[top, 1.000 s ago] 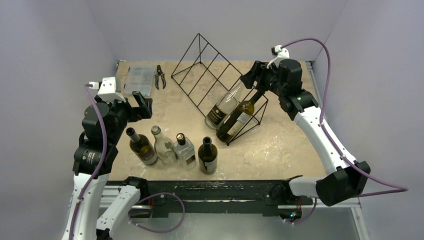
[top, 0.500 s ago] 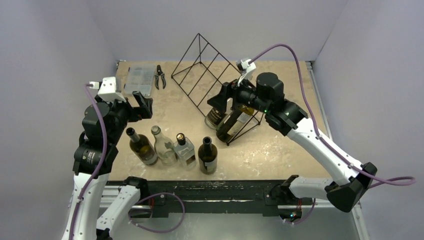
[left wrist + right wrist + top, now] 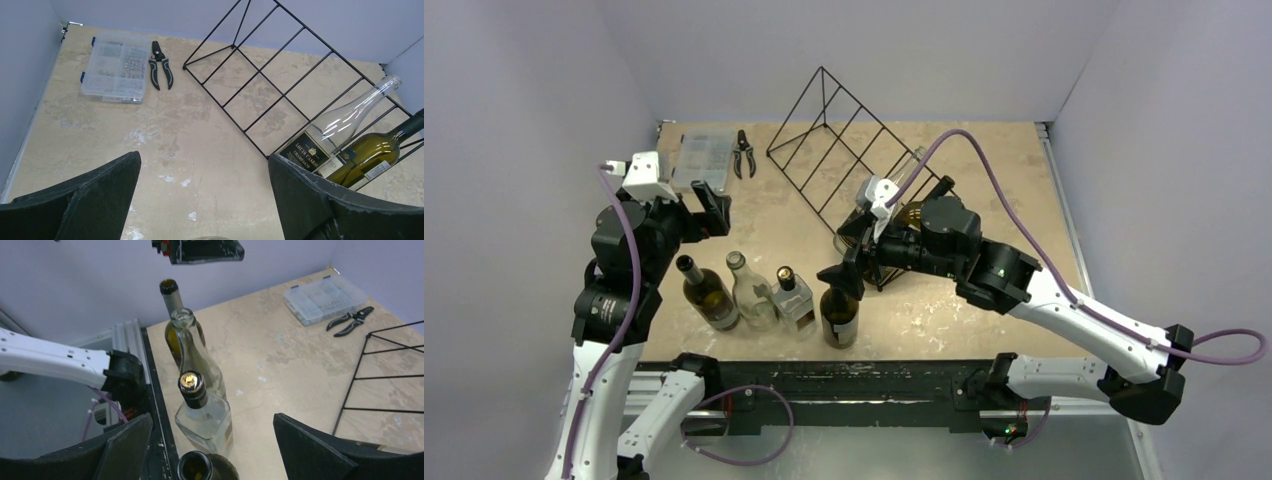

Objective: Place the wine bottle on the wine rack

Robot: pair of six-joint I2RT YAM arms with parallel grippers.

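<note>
Upright at the right end of a row of four bottles (image 3: 754,295): dark wine bottle (image 3: 840,312), mouth just below right gripper (image 3: 838,276), jaws spread wide, ungripped. Behind, wine rack (image 3: 824,150) holding two bottles (image 3: 350,145). Left gripper (image 3: 204,165) wide open, well apart.

The wine rack (image 3: 844,130) is thin black wire against a beige tabletop (image 3: 994,160) marbled with whitish flecks. The clear bottle (image 3: 340,122) carries a black label with gold lettering, and the olive-green bottle (image 3: 372,152) a white label. The pliers (image 3: 161,70) have black handles, the parts box (image 3: 114,65) is clear plastic with blue latches, and the cable (image 3: 632,270) is purple.
</note>
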